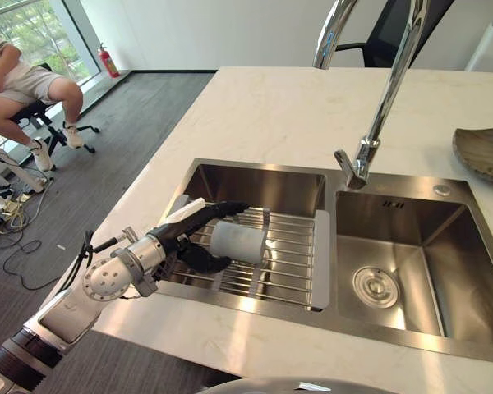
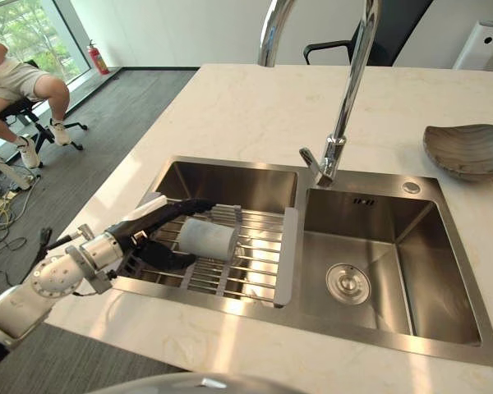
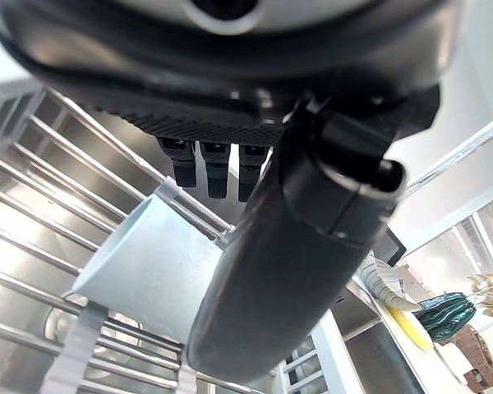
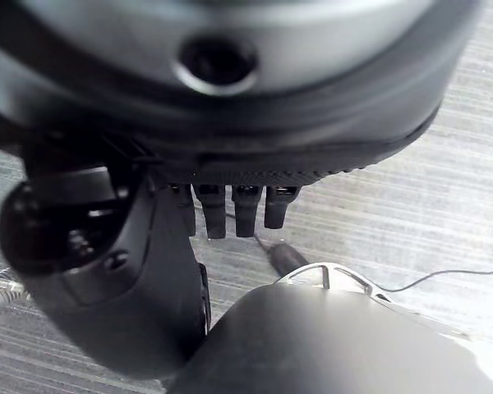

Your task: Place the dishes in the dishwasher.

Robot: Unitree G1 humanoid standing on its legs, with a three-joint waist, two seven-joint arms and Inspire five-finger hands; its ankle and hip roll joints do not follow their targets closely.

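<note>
A light grey cup [image 1: 240, 240] lies on its side on the wire rack [image 1: 292, 264] in the left basin of the steel sink [image 1: 259, 185]. My left hand [image 1: 179, 236] reaches in from the lower left. Its straight fingers [image 1: 223, 208] stretch over the top of the cup, and the thumb [image 1: 204, 261] sits beside the cup's lower side. The hand is open, not closed on the cup. In the left wrist view the cup [image 3: 148, 271] shows just past the thumb [image 3: 287, 271]. My right hand [image 4: 107, 279] hangs open above the grey floor.
The tall faucet [image 1: 380, 107] rises between the two basins; the right basin [image 1: 411, 246] holds only its drain. A grey leaf-shaped dish [image 1: 485, 152] rests on the white counter at the far right. A person [image 1: 20, 78] sits on a chair at the far left.
</note>
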